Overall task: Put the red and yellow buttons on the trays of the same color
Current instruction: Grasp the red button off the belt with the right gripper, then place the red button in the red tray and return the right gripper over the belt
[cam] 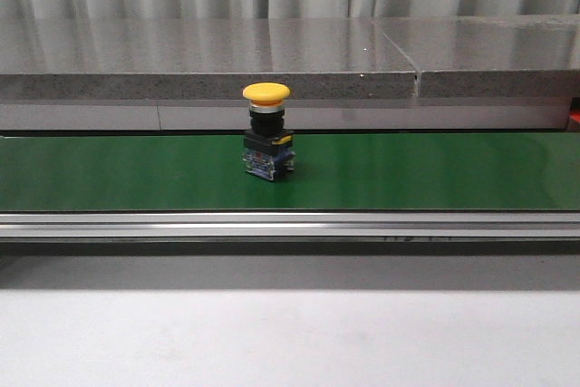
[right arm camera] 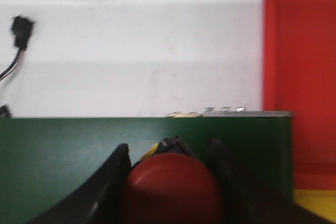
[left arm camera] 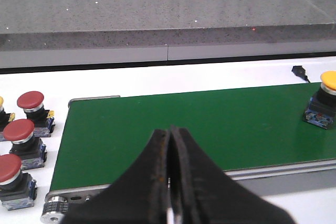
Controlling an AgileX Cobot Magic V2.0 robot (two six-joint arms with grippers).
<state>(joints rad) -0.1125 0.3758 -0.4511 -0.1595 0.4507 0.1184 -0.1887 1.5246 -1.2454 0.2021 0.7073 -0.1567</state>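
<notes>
In the front view, a yellow button (cam: 267, 130) stands upright at the centre of the frame on a green conveyor belt (cam: 435, 169) that runs across the whole width. A grey stone ledge (cam: 272, 56) sits behind it, and the white bench (cam: 290, 337) fills the lower part. No arm shows here.

In the left wrist view, the left gripper (left arm camera: 170, 145) sits at the bottom centre with its jaws pressed together, holding nothing. The same yellow button stands at the right edge on the belt. Three red buttons (left arm camera: 23, 135) sit at the left edge on the bench, just off the belt's end.

In the right wrist view, the right gripper (right arm camera: 170, 182) has its jaws closed around a red button (right arm camera: 170, 187) at the bottom centre, over the belt. A red tray (right arm camera: 304, 66) fills the right side, with a yellow tray (right arm camera: 315, 203) at the lower right corner.
</notes>
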